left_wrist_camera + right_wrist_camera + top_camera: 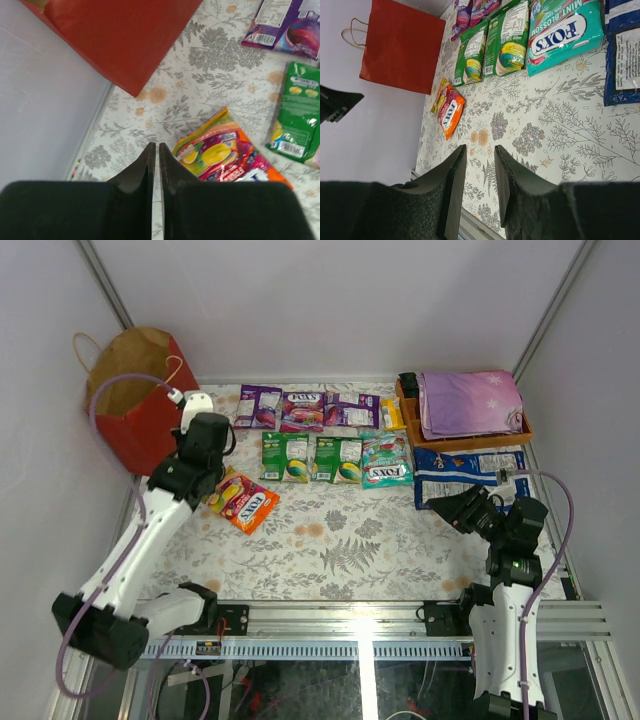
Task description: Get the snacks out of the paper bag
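Where print shows, teal pkt (562, 35) reads FOX'S.

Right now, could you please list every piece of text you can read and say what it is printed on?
"FOX'S" and "MINT BLOSSOM": teal packet.
"FOX'S": orange packet.
"FOX'S": middle purple packet.
Small print on green packets and blue packs: too blurred to read.
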Tool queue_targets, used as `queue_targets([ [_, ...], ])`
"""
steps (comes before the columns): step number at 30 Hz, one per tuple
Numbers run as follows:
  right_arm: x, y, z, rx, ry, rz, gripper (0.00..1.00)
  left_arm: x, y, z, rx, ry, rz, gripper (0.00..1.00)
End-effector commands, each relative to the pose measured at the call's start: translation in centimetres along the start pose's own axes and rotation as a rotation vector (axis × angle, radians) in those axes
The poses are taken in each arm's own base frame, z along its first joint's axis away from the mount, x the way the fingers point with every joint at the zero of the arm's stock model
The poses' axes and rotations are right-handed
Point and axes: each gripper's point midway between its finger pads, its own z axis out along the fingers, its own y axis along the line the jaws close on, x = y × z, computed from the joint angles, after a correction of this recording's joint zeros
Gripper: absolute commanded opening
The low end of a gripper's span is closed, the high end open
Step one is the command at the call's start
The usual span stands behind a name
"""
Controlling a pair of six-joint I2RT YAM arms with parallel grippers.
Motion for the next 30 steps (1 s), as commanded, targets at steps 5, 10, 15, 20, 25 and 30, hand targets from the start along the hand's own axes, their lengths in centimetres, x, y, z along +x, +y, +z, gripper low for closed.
queue_targets([
  [5, 0.6, 0.9, -0.4, -0.04, 0.014, -0.032, 0.36, 8.3, -4.1, 2.5, -0.02, 0.309, -0.244, 0.63],
  [10, 1.3, 0.3, -0.3, -0.034, 0.028, -0.019, 0.36, 12.1, -6.0, 1.5, 0.067, 0.367, -0.544, 1.0],
  [15, 1.7, 0.0, -0.2, -0.039, 0.046, -0.013, 0.36, 12.6, -8.6, 2.0, 0.149, 0.412, -0.718, 1.0],
  [20, 2.0, -0.1, -0.3, -0.037, 0.056, -0.02, 0.37, 13.0, -10.7, 3.2, 0.214, 0.471, -0.916, 1.0],
  [25, 2.3, -0.4, -0.2, -0.034, 0.065, -0.02, 0.37, 15.4, -10.6, 4.5, 0.127, 0.516, -1.009, 1.0],
  [30, 2.5, -0.9, -0.1, -0.027, 0.073, -0.022, 0.37, 17.3, -10.0, 6.3, 0.049, 0.532, -1.0, 1.0],
])
